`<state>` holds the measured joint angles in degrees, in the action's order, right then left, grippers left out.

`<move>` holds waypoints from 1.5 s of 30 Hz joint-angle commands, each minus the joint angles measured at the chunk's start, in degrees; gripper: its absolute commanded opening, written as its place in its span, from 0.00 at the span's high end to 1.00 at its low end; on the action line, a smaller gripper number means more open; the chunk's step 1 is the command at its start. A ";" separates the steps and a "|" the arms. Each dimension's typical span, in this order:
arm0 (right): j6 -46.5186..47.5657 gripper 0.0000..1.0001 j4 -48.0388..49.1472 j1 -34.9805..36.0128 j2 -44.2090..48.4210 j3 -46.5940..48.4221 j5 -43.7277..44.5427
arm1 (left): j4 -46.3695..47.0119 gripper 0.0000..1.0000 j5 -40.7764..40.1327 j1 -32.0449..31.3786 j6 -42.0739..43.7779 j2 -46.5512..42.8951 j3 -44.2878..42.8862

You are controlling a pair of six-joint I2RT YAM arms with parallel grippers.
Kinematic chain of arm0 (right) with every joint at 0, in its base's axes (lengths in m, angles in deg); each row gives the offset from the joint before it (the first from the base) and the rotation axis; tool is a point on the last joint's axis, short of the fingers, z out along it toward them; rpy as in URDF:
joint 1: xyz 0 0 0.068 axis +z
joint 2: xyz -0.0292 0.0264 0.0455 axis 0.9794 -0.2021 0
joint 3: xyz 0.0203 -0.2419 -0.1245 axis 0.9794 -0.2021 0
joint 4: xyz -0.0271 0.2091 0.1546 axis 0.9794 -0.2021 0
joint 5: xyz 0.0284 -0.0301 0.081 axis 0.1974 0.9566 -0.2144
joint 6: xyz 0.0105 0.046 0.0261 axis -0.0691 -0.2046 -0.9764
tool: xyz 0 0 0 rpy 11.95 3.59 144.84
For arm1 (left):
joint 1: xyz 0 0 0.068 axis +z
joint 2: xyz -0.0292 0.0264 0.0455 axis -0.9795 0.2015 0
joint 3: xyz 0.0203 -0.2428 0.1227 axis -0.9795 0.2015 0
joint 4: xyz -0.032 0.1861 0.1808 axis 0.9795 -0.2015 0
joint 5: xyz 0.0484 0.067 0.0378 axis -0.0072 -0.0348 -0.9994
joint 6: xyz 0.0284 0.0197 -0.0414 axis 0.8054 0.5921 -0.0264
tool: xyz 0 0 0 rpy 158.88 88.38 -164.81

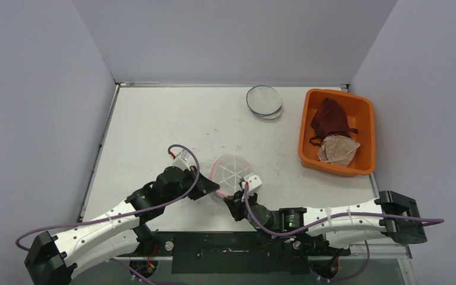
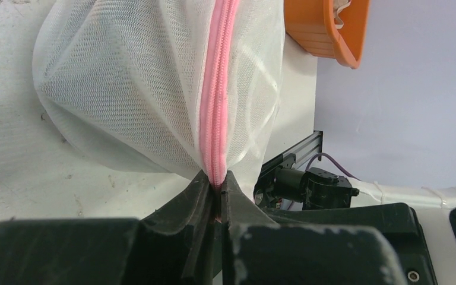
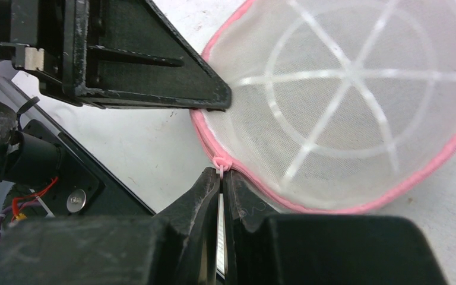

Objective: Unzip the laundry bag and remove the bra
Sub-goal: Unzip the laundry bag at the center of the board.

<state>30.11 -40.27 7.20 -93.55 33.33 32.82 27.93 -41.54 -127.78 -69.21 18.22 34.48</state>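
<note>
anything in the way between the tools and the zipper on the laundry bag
Nothing visible. The left tool is shut on the pink zipper at the edge of the laundry bag, and the right tool pinches the zipper pull.

Crowded along the near edge of the desk. Blocked at 8 o'clock of the laundry bag by the left hand, clamped on the pink seam. Blocked at 5 o'clock by the right hand, pinched on the zipper tab. Free from 10 through 1 o'clock over bare desk. Farther out at 1 o'clock, a flat round mesh pouch. At 2 o'clock, an orange bin holding garments, with a clear lane between pouch and bin. Walled in at 9, 12 and 3 o'clock.
</note>
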 commanded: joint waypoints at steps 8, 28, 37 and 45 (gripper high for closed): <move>-4.15 0.95 -9.04 0.15 10.22 -4.32 7.59 | 1.72 1.00 -1.55 1.00 2.93 -1.53 -1.86; -1.95 0.95 -2.80 1.38 8.90 -5.78 4.52 | 7.96 0.33 17.01 8.73 14.33 18.38 -10.98; 1.53 0.95 2.80 0.64 3.61 -2.75 0.73 | -11.16 0.04 7.29 9.00 11.94 -4.40 -4.58; 3.94 0.95 5.86 -0.19 -2.77 1.46 -2.90 | -5.82 0.04 4.51 4.64 -2.15 -15.34 4.93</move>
<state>32.12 -39.33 7.51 -94.23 30.93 32.03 19.25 -33.41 -120.24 -63.47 3.60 35.74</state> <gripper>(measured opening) 0.056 0.963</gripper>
